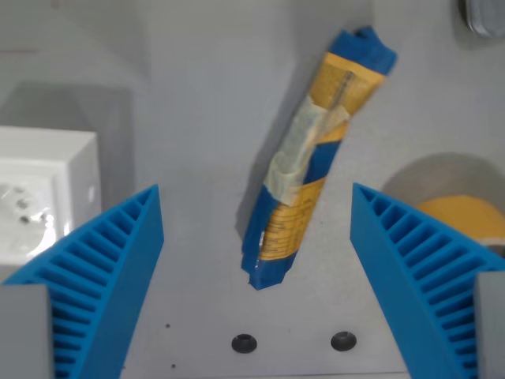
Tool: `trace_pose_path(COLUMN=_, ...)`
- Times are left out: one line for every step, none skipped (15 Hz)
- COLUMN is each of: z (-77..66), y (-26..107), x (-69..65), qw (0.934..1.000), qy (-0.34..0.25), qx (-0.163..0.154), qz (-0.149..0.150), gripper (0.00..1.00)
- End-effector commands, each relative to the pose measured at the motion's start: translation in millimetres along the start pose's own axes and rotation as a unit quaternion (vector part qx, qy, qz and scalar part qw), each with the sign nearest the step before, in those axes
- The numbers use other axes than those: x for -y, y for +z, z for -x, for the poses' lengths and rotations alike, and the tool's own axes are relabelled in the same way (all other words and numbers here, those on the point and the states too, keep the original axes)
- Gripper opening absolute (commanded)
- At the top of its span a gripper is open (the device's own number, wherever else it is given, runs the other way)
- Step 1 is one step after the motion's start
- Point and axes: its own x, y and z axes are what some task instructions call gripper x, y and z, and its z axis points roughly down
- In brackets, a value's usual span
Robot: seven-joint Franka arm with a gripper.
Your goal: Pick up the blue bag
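The blue bag (309,158) is a long rolled packet, blue with yellow printed panels and a strip of clear tape round its middle. It lies on the grey table, slanting from the upper right down to the lower middle of the wrist view. My gripper (256,209) hangs above it, open. Its two blue ribbed fingers (110,268) stand wide apart on either side of the bag's lower end, and neither touches the bag.
A white box (43,193) with a socket face sits at the wrist view's left. A yellow-orange round object lies at the right, partly behind the right finger. A dark round object (485,16) shows at the top right corner. Two black screw holes (293,342) mark the table below.
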Motion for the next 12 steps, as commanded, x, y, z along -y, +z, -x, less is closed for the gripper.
trace_pose_path(z=12.2, y=9.3, x=-7.9, qw=0.9834, qy=0.162, qx=-0.081, qz=-0.012, gripper=1.00)
trace_pose_path(z=13.5, y=12.8, x=-9.9, qw=0.9825, qy=0.167, qx=-0.081, qz=-0.011, gripper=1.00)
trace_pose_path(z=14.4, y=16.2, x=-11.8, qw=0.9817, qy=0.172, qx=-0.081, qz=-0.011, gripper=1.00)
trace_pose_path(z=14.9, y=19.4, x=-13.4, qw=0.9811, qy=0.175, qx=-0.081, qz=-0.011, gripper=1.00)
trace_pose_path(z=15.2, y=22.3, x=-15.0, qw=0.9814, qy=0.174, qx=-0.081, qz=-0.012, gripper=1.00)
trace_pose_path(z=15.3, y=24.9, x=-16.4, qw=0.9822, qy=0.170, qx=-0.079, qz=-0.014, gripper=1.00)
trace_pose_path(z=15.3, y=26.9, x=-17.8, qw=0.9830, qy=0.166, qx=-0.077, qz=-0.015, gripper=1.00)
trace_pose_path(z=15.4, y=28.4, x=-19.0, qw=0.9839, qy=0.161, qx=-0.076, qz=-0.015, gripper=1.00)
trace_pose_path(z=15.4, y=29.3, x=-20.1, qw=0.9850, qy=0.155, qx=-0.074, qz=-0.016, gripper=1.00)
trace_pose_path(z=15.6, y=29.5, x=-20.9, qw=0.9860, qy=0.149, qx=-0.073, qz=-0.016, gripper=1.00)
trace_pose_path(z=15.8, y=29.2, x=-21.5, qw=0.9872, qy=0.142, qx=-0.072, qz=-0.017, gripper=1.00)
trace_pose_path(z=16.2, y=28.5, x=-21.7, qw=0.9881, qy=0.135, qx=-0.070, qz=-0.018, gripper=1.00)
